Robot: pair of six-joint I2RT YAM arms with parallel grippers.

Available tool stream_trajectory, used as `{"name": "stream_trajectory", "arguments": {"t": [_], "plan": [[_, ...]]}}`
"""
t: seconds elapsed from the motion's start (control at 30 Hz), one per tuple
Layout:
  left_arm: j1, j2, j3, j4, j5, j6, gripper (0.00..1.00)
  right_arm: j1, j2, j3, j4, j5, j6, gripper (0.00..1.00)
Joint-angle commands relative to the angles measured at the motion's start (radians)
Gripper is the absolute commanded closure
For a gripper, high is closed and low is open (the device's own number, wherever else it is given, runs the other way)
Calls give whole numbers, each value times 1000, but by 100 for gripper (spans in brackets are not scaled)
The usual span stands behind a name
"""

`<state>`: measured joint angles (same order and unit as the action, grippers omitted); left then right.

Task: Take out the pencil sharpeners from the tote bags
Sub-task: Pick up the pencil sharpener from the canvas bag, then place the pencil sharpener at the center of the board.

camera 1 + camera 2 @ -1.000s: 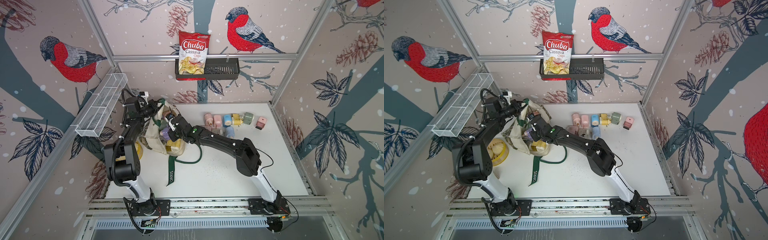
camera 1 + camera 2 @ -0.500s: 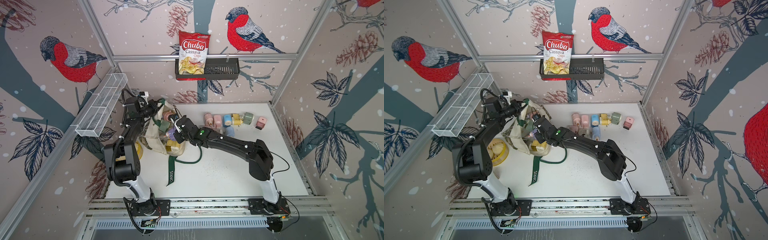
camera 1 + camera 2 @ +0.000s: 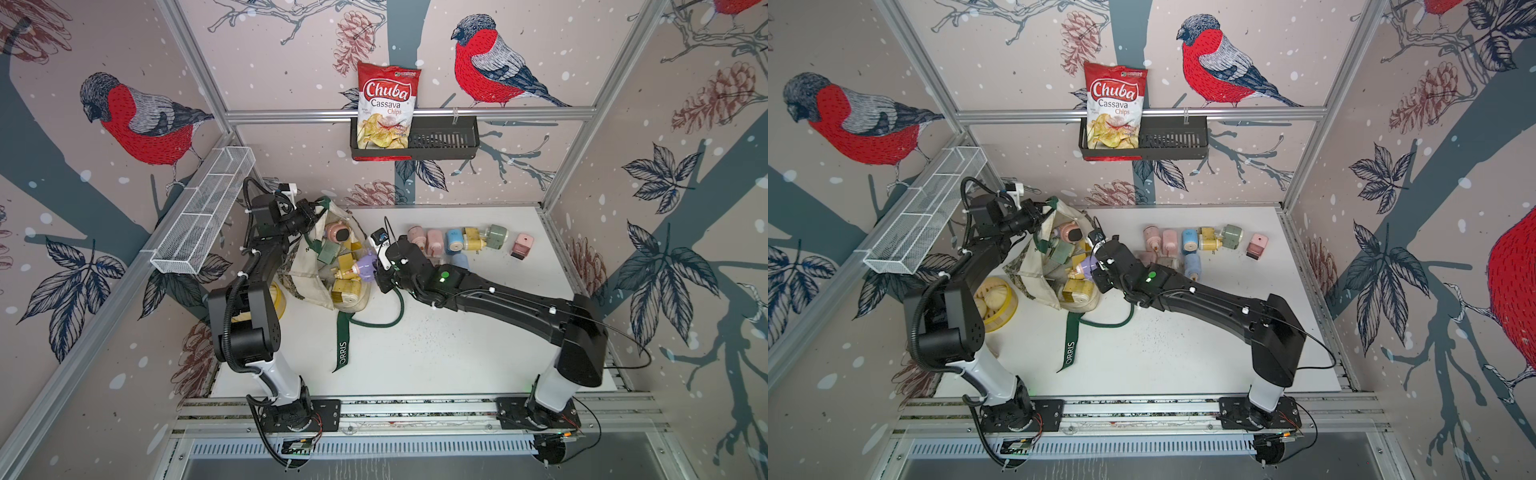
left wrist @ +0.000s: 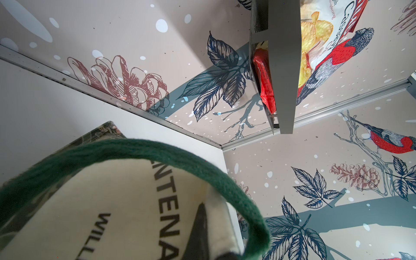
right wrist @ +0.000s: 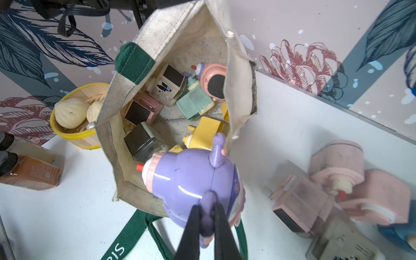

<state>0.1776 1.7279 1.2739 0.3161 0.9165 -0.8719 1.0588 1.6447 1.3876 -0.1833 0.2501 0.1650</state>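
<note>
The cream tote bag (image 3: pixel 305 272) (image 3: pixel 1030 270) lies at the table's back left, mouth held up by my left gripper (image 3: pixel 311 212) (image 4: pixel 209 216), shut on its rim beside the dark green handle (image 4: pixel 157 155). My right gripper (image 3: pixel 377 272) (image 5: pixel 206 207) is shut on a knob of a purple pencil sharpener (image 3: pixel 365 265) (image 3: pixel 1087 264) (image 5: pixel 191 180), hanging just over the bag's near rim. Inside the bag lie several sharpeners, among them pink (image 5: pixel 212 78), green (image 5: pixel 194 102) and yellow (image 5: pixel 203 132). More sharpeners (image 3: pixel 457 241) sit on the table to the right.
A yellow bowl of pale buns (image 3: pixel 279 300) (image 5: pixel 74 117) stands left of the bag. The bag's loose green strap (image 3: pixel 343 345) trails toward the front. A brown bottle (image 5: pixel 29 173) lies nearby. A chips bag (image 3: pixel 386 108) stands in a black wall basket; a white wire basket (image 3: pixel 203 212) hangs left.
My right gripper has drawn back out of the bag toward the right, bringing the purple sharpener up to the bag's rim. The left arm has stayed still.
</note>
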Motion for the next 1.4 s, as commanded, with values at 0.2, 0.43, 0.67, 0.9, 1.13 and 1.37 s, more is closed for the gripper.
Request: {"name": "stream_trajectory", "arguments": {"t": [0.2, 0.43, 0.67, 0.9, 1.13, 1.37], "plan": [[-1, -14, 12, 104, 38, -9, 100, -180, -291, -256, 91, 76, 74, 100], [-1, -13, 13, 105, 39, -9, 100, -356, -467, -411, 95, 125, 131, 100], [-1, -14, 12, 104, 40, -9, 100, -535, -529, -525, 103, 145, 198, 100], [-1, -13, 11, 109, 39, -13, 100, -638, -476, -583, 133, 122, 228, 100], [-1, -12, 10, 111, 40, -14, 100, -682, -406, -632, 201, 136, 251, 100], [0, -11, 11, 109, 41, -13, 100, -713, -341, -669, 284, 103, 252, 100]]}}
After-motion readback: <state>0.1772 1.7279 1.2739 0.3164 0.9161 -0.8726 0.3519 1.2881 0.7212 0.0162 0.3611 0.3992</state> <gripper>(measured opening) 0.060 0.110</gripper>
